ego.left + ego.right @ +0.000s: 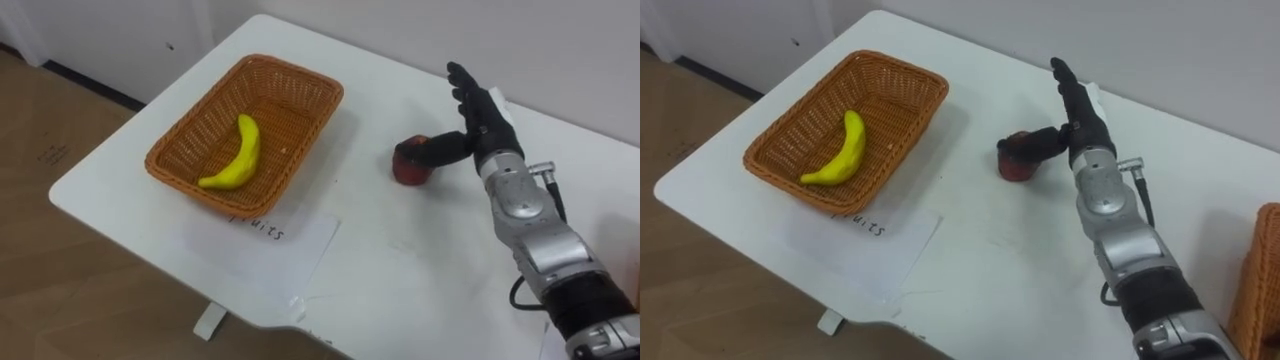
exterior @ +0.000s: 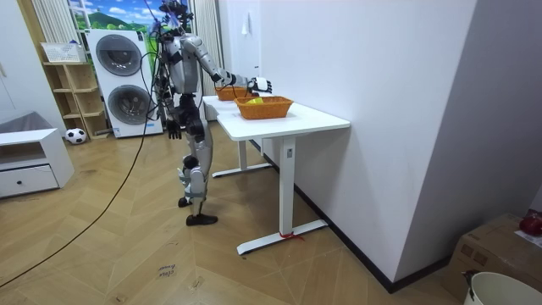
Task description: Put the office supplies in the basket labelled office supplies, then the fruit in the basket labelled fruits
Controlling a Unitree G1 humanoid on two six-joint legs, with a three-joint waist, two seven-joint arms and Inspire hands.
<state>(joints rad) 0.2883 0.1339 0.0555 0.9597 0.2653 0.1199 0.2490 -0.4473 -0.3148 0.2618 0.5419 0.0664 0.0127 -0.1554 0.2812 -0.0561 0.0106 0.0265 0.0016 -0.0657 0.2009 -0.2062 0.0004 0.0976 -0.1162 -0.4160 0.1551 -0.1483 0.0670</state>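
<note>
Handwritten word on paper sheet (image 1: 865,245), half hidden under basket (image 1: 898,64); ends "UITS".

Robot stands at the 9 o'clock side of the bench (image 2: 315,119). Right hand (image 2: 261,85) is out over the top, at 12 o'clock of the near basket (image 2: 264,110). Second basket (image 2: 225,93) sits at its 10 o'clock. Left hand (image 2: 174,129) hangs by the hip. Stacked washing machines (image 2: 118,56) at the robot's 9 o'clock, ball (image 2: 76,135) on the floor (image 2: 127,254).
</note>
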